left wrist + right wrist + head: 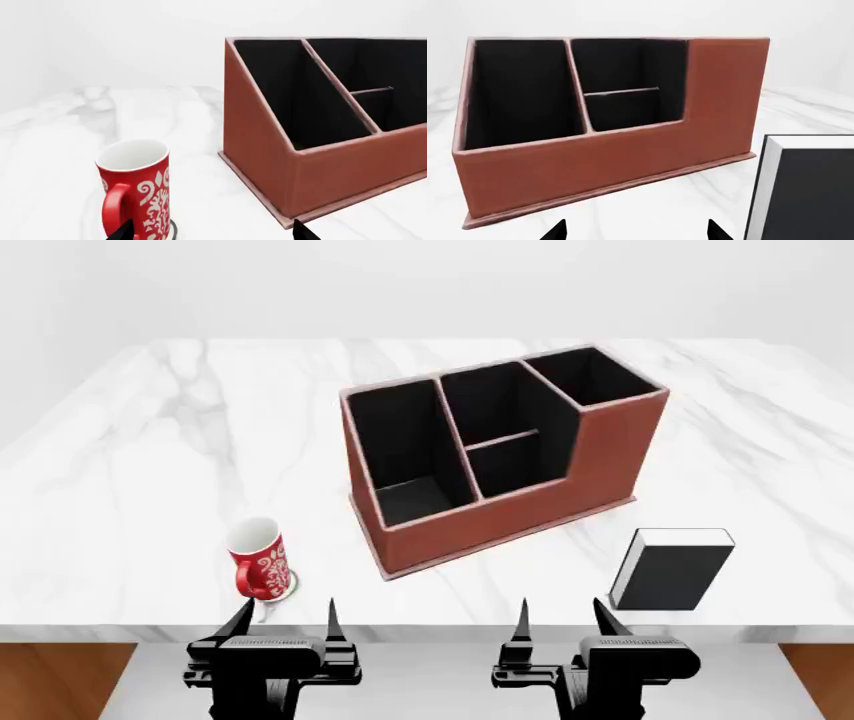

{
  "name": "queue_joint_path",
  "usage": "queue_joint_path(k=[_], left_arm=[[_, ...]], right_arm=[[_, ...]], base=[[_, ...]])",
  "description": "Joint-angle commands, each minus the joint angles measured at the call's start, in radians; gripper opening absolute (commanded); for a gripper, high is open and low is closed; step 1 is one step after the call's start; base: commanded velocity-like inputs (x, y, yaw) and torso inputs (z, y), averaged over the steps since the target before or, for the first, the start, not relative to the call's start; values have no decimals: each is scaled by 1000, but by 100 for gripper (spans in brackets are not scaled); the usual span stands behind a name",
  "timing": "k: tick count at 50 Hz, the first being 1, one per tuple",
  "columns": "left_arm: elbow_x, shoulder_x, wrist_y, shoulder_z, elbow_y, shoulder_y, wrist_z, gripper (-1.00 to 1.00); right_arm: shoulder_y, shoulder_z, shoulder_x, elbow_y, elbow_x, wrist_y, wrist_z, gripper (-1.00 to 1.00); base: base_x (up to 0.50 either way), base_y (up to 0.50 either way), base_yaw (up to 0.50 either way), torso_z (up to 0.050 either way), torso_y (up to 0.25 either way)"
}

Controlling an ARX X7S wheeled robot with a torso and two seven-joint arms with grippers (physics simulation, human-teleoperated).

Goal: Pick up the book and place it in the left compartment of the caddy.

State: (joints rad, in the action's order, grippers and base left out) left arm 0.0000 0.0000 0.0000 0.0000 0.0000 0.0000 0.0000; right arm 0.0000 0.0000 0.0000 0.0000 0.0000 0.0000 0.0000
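The black book (671,570) with white page edges stands upright on the marble table near its front right edge; it also shows in the right wrist view (804,190). The reddish-brown caddy (561,495) stands mid-table, its taller end at the right. Its left compartment (400,445) is the long black slot at the lower end, also seen in the left wrist view (293,95) and the right wrist view (520,90). My left gripper (288,615) is open and empty, close to the red mug. My right gripper (561,615) is open and empty, just left of the book.
A red patterned mug (259,558) stands on the table (160,450) at the front left, near my left gripper; it shows in the left wrist view (135,187). The table's front edge runs just behind both grippers.
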Motion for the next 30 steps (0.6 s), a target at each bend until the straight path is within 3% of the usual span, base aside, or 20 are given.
queue_joint_path(k=[1, 15, 30], left_arm=[[-5, -17, -7, 22, 3, -3, -21, 100], [-34, -54, -19, 68, 17, -4, -65, 100], [-40, -77, -7, 91, 3, -4, -99, 100]], right_arm=[[2, -17, 13, 3, 13, -10, 30, 100], [9, -57, 50, 2, 71, 12, 73, 100], [8, -84, 72, 4, 91, 29, 102, 100]], base=[[0, 0, 0, 0, 0], [0, 0, 0, 0, 0], [4, -500, 0, 0, 0]])
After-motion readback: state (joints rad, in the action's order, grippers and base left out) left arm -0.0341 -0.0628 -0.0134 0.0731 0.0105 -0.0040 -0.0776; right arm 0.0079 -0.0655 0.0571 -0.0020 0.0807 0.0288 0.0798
